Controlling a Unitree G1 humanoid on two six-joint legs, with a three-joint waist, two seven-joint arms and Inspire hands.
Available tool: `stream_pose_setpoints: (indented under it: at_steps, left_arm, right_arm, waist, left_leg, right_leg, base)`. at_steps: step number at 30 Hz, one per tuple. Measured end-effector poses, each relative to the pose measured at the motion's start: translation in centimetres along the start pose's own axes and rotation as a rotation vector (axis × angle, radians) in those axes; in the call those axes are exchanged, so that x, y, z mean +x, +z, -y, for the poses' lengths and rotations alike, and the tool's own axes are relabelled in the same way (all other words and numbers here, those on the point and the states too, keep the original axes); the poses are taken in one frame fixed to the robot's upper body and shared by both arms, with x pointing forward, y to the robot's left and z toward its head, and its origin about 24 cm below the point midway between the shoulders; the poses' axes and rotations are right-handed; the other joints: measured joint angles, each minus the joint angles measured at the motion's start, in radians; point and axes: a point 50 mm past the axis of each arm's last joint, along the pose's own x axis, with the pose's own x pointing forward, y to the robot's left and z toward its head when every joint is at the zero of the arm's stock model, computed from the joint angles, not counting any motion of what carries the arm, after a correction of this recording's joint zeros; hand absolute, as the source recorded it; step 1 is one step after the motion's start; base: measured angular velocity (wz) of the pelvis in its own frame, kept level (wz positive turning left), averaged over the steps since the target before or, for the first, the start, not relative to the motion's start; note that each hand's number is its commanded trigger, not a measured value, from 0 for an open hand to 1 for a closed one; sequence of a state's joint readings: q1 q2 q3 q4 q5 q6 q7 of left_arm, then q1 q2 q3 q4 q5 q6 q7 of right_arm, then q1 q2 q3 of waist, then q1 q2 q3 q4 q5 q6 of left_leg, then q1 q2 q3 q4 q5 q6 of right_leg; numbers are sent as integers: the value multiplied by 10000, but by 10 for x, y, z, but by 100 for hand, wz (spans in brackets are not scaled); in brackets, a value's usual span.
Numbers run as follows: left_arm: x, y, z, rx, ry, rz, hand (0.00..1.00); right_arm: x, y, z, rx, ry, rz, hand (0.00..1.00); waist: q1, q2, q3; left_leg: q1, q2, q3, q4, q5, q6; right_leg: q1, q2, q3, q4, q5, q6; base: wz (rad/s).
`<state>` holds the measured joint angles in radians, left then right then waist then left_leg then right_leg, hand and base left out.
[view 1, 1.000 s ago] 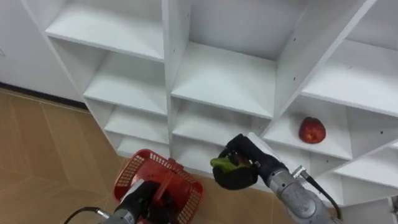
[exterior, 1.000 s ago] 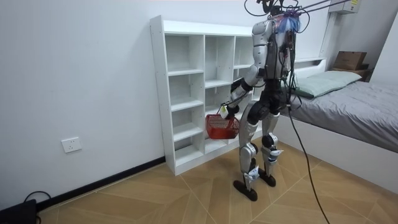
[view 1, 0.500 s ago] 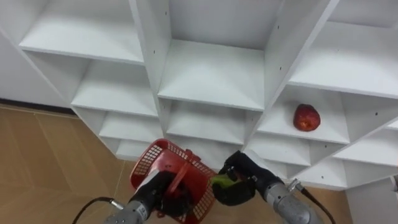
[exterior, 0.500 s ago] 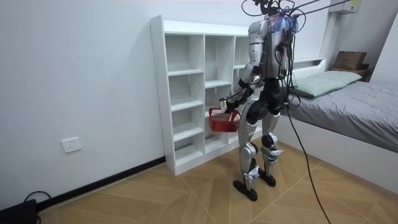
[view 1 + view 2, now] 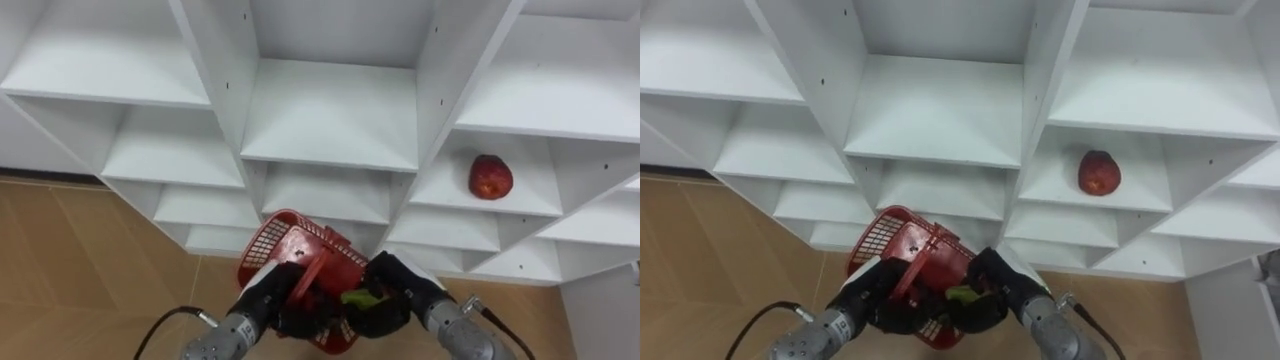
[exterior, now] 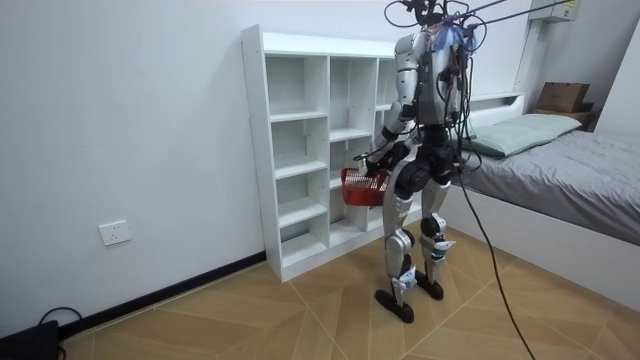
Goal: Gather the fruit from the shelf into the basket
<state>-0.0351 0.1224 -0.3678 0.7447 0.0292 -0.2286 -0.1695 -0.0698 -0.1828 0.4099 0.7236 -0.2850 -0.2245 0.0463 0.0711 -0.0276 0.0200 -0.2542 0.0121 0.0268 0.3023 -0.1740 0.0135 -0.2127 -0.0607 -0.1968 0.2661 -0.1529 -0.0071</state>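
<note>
My left hand [image 5: 270, 298] is shut on the handle of a red mesh basket [image 5: 290, 245], held low in front of the white closet [image 5: 330, 110]. My right hand [image 5: 395, 295] is shut on a green fruit [image 5: 360, 298] right at the basket's rim, touching it. A red apple [image 5: 490, 176] lies on a shelf in the closet's right column, above and to the right of my right hand. In the room view I stand facing the closet [image 6: 300, 150] with the basket [image 6: 364, 186] at hip height.
The other closet shelves around the apple [image 5: 1099, 172] hold nothing. Wooden floor [image 5: 70, 260] lies to the left below the shelves. In the room view a bed [image 6: 570, 170] stands behind me at the room view's right.
The basket has risen and moved right to meet my right hand, which has come down and left with the green fruit. The head camera has shifted, sliding the shelves in the picture.
</note>
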Motion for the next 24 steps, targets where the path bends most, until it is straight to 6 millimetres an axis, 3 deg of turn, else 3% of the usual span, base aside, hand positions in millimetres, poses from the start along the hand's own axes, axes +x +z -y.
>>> stream_pose_setpoints:
  at_steps: [10, 24]
  left_arm:
    - [0, 0, 9, -188, -1222, 32, 100]
    - [1, 2, 14, -235, -1821, 84, 100]
  right_arm:
    - [7, 9, 7, -312, -166, 177, 100]
    - [13, 4, 14, -457, -273, -280, 100]
  waist:
    - [-112, 39, 30]
    - [-146, 95, 68]
  left_leg:
    - [-114, -29, 25, 51, 6, 9]
    - [-185, -71, 124, -7, 8, 13]
  right_leg:
    - [-159, -57, -41, 144, -20, 9]
    - [-384, -61, 86, 286, -79, 9]
  base:
    - [2]
    - [-2]
